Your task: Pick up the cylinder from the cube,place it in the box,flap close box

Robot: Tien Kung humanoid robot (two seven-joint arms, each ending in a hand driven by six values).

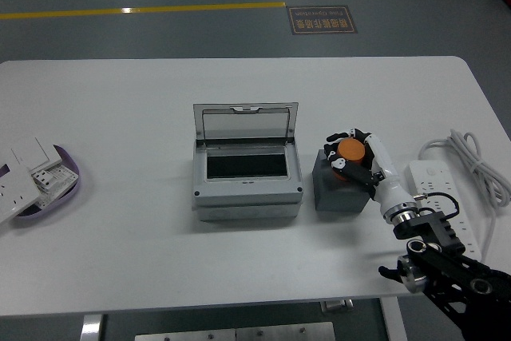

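An orange cylinder (350, 150) stands on top of a dark grey cube (339, 191), right of the box. My right hand (351, 155) reaches in from the lower right and its fingers are curled around the cylinder, which still rests on the cube. The grey box (247, 194) sits at the table's middle with its clear lid (245, 124) standing open at the back; its inside looks dark and empty. My left arm is out of view.
A white power strip (447, 197) with a coiled cable (471, 157) lies at the right edge. White switch plates (24, 173) on a purple dish (68, 167) sit at the left edge.
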